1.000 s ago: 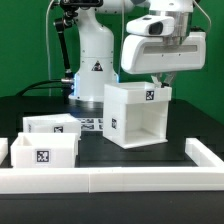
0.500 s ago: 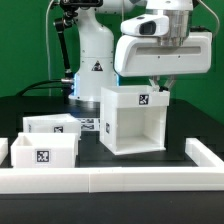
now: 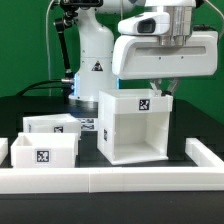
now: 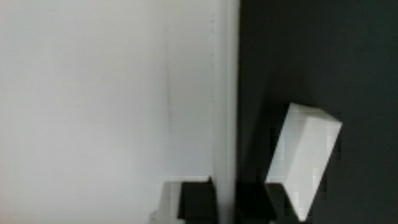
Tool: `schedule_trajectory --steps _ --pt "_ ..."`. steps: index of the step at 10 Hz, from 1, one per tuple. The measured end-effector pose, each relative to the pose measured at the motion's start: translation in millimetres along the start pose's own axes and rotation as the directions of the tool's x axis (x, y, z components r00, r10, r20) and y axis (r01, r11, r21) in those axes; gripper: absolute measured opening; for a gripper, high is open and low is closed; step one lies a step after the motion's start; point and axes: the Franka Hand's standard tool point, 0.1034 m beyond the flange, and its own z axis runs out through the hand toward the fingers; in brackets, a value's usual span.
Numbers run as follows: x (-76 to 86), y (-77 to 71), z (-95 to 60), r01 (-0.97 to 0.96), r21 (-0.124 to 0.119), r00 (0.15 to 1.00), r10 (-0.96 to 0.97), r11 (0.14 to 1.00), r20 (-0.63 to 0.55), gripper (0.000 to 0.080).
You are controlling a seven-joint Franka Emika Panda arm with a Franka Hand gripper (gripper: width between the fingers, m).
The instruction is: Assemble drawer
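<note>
Green wall backs a black table, and the arm's white base stands behind the housing. The housing sits near the middle of the table. It is upright, and its open front faces the exterior camera.

The gripper hangs directly over the housing's top panel, toward the rear corner on the exterior view's right. It is just beside the square tag on that panel. Its fingers come down onto the panel's right edge and are clenched on it, so the housing is in the claw's grasp. In the wrist view a broad white face of the housing fills most of the frame, with a dark finger lying against it.

Two small trays stand to the exterior view's left of the housing, well apart from the claw. The rear tray is close to the housing and the front tray is nearer the camera. The marker board lies flat between the rear tray and the housing. A long white rail runs across in front of the housing.
</note>
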Motion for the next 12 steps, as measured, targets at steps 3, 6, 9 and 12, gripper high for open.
schedule_trajectory --steps 3,6,9,12 --pt "26.1 1.5 0.1 -0.072 0.019 0.997 0.073 0.997 -0.027 0.0038" --pt "50.8 3.5 0.4 -0.084 0.025 0.992 0.085 0.996 -0.088 0.0038" --pt "58.6 2.4 -0.2 -0.087 0.028 0.99 0.089 0.996 -0.111 0.0038" --pt "59.5 -0.7 -0.7 -0.219 0.054 0.969 0.224 0.974 -0.107 0.0038"
